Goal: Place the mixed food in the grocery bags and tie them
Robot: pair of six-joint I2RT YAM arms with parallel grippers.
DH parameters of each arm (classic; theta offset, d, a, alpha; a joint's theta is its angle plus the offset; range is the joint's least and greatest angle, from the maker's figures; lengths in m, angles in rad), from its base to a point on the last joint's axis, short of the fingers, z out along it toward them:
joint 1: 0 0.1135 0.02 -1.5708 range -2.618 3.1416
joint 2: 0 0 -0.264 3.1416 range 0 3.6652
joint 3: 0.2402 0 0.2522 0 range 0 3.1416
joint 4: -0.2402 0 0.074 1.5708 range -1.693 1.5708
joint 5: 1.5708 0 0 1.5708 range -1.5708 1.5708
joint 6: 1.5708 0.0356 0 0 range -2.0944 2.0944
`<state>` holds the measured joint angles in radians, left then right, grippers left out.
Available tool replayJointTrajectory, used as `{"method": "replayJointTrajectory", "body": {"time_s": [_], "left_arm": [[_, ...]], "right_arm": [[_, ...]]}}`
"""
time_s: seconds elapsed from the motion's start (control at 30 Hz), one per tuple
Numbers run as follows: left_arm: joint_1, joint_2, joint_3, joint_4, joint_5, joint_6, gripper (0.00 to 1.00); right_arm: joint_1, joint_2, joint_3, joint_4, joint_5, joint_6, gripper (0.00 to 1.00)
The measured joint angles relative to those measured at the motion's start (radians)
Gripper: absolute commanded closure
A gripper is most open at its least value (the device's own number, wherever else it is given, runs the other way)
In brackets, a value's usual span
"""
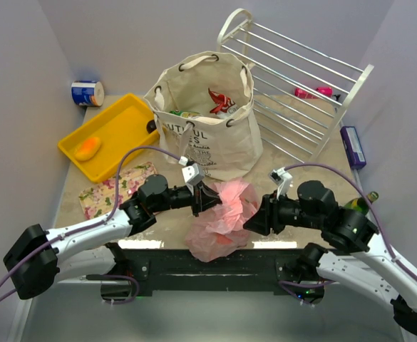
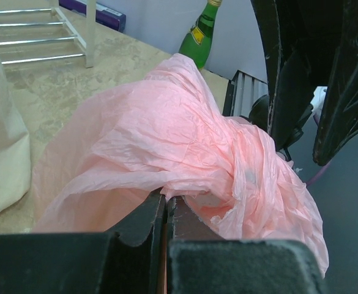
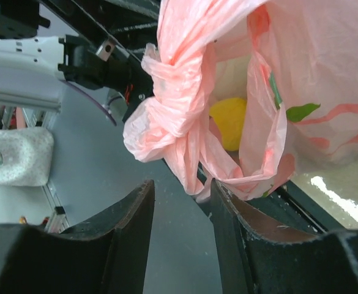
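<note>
The pink plastic bag (image 1: 226, 214) sits at the table's near edge, its top twisted into a knot (image 3: 172, 104). A yellow fruit (image 3: 231, 119) shows through its mouth. My left gripper (image 1: 207, 198) is shut, pinching a fold of the pink bag (image 2: 166, 147) at its fingertips (image 2: 165, 199). My right gripper (image 1: 254, 217) is open at the bag's right side. Its jaws (image 3: 182, 190) stand apart just below the knot, and a loose pink strand hangs beside one fingertip. The cream canvas tote (image 1: 208, 114) stands upright behind, with a red packet (image 1: 220, 100) inside.
A yellow tray (image 1: 108, 132) at back left holds an orange fruit (image 1: 87, 148). A blue-and-white can (image 1: 87, 93) lies behind it. A white wire rack (image 1: 294, 92) leans at back right. A green bottle (image 1: 361, 203), a purple box (image 1: 353, 146) and a floral cloth (image 1: 115, 189) are also there.
</note>
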<state>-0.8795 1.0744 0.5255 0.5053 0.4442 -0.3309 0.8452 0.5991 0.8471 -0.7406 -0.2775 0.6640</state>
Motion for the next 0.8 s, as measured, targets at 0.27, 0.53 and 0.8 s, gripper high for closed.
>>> {"method": "replayJointTrajectory", "body": {"time_s": [0.27, 0.53, 0.8], "left_arm": [[0.0, 0.017, 0.0, -0.01, -0.003, 0.0, 1.0], [0.0, 0.019, 0.0, -0.013, -0.003, 0.0, 1.0], [0.0, 0.019, 0.0, -0.015, -0.003, 0.0, 1.0]], "right_arm": [[0.0, -0.014, -0.053, 0.003, -0.05, -0.002, 0.51], [0.0, 0.006, -0.103, 0.114, -0.055, 0.02, 0.52], [0.0, 0.05, -0.134, 0.232, -0.055, 0.043, 0.67]]}}
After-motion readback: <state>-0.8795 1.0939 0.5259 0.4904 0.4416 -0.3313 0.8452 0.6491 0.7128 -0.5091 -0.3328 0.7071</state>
